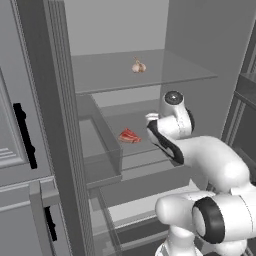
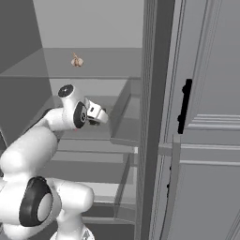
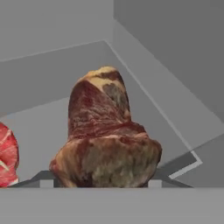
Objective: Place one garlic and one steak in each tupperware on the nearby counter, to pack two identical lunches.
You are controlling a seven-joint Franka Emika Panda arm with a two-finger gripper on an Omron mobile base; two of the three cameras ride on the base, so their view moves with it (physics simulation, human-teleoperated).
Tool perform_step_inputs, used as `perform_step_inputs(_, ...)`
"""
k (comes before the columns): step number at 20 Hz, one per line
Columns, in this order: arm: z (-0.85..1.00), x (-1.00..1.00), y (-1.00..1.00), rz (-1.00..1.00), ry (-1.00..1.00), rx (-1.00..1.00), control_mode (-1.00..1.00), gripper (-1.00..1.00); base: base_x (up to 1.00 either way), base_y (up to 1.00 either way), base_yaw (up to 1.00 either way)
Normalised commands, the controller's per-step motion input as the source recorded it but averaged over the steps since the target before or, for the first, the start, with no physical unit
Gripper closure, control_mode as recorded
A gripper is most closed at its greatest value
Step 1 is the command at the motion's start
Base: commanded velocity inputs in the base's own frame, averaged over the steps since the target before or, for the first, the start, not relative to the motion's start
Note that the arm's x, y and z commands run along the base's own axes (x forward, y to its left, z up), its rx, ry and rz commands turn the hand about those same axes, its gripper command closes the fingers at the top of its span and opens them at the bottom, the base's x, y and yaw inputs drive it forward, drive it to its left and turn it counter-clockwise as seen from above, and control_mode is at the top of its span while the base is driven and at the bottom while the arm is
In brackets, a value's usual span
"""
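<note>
I am reaching into the open fridge, my gripper (image 2: 97, 114) stretched over the middle shelf (image 1: 150, 150). Right in front of my hand sits a steak (image 3: 105, 135) — a dark, browned, marbled slab, its lower end down between my fingertips (image 3: 46, 180). They stand on either side of its base, but from here I cannot tell whether they are pressing it or just flanking it, so I will not call it a grip yet.

A second steak (image 1: 129, 135), bright red, lies on the same shelf just to one side; its edge shows at the left of my hand view. One garlic (image 1: 138, 66) sits on the glass shelf above, well apart from my hand. The trays and the white counter are somewhere outside what I can see now.

So I judge this to be the pick of the first steak — early in the job, with nothing visibly packed. The next move calls for firm contact on the meat, then a straight lift clear of the shelf without brushing the red steak, and a careful draw back past the drawer (image 1: 100, 145) and the door frame (image 1: 55, 125) before turning to find the trays.
</note>
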Motion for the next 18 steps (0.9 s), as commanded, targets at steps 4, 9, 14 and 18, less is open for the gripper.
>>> perform_step_inputs(4, 0.81, -1.0, 0.06, 0.24, 0.0, 0.0, -1.0, 1.0, 0.0, 0.0, 0.0)
perform_step_inputs(9, 0.28, -1.0, 0.03, 0.18, 0.01, 0.0, -1.0, 1.0, 0.0, 0.0, 0.0)
perform_step_inputs(14, 0.12, -1.0, 0.05, 0.2, 0.01, 0.0, -1.0, 1.0, 0.0, 0.0, 0.0)
perform_step_inputs(18, 0.02, -1.0, 0.12, 0.27, 0.0, -0.02, -1.0, 1.0, 0.0, 0.0, 0.0)
